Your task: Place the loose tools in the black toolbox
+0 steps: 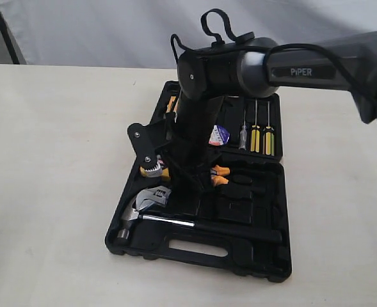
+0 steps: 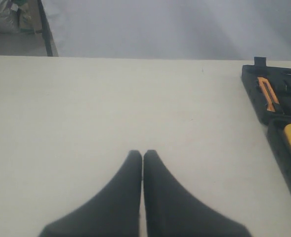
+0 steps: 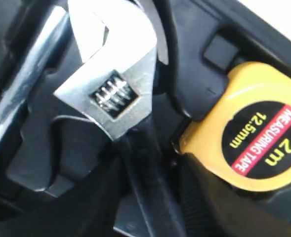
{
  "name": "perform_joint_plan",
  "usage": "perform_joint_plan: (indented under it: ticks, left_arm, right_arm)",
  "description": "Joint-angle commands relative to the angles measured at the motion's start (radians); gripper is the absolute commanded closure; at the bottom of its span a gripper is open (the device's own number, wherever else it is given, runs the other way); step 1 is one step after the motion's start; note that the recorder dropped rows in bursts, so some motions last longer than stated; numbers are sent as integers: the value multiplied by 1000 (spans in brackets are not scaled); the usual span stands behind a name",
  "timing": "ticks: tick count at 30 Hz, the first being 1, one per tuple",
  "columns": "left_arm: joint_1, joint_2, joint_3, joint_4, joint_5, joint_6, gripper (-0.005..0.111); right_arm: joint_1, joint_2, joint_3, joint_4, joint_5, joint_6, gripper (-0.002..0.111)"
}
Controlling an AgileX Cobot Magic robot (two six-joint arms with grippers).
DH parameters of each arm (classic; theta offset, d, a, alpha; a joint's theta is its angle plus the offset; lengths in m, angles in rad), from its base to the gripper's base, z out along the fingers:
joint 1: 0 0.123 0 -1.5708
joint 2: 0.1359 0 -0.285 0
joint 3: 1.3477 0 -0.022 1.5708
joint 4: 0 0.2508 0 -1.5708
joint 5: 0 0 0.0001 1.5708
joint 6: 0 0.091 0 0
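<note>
Pale bench [image 1: 47, 160], grey backdrop behind. Right end effector [image 1: 178, 192] down inside the black toolbox [image 1: 265, 256], jaws partly open and closing, not yet gripping; close under it the silver adjustable wrench [image 3: 113, 84], beside the yellow tape measure [image 3: 256, 133] and claw hammer [image 1: 175, 220], tape roll [image 1: 219, 135] in the far half; left end effector [image 2: 143, 158] pinched closed, empty, over bare bench. Likely stiff, heavy, slick steel, so best taken across the black handle; reads "2 m", "MEASURING TAPE", "12.5mm" on the tape measure, "PiPER" on the arm [image 1: 329, 61].
</note>
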Motion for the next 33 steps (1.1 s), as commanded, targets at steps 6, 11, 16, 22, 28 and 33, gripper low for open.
perform_joint_plan:
  ticks: [6,11,16,22,28,33]
  left_arm:
    - [3,-8,9,-14,-17,-10,105]
    - [3,-8,9,-14,-17,-10,105]
    - [3,-8,9,-14,-17,-10,105]
    - [3,-8,9,-14,-17,-10,105]
    - [3,-8,9,-14,-17,-10,105]
    - [3,-8,9,-14,-17,-10,105]
  right_arm:
    - [0,-78,2,2,32,186,108]
    - [0,-145,2,-91,42,549,108]
    - [0,-139,4,-144,88,698,108]
    - [0,-120,4,-100,71,597,102]
    - [0,-91,4,35,67,293,63]
    - [0,-48,4,31,63,247,57]
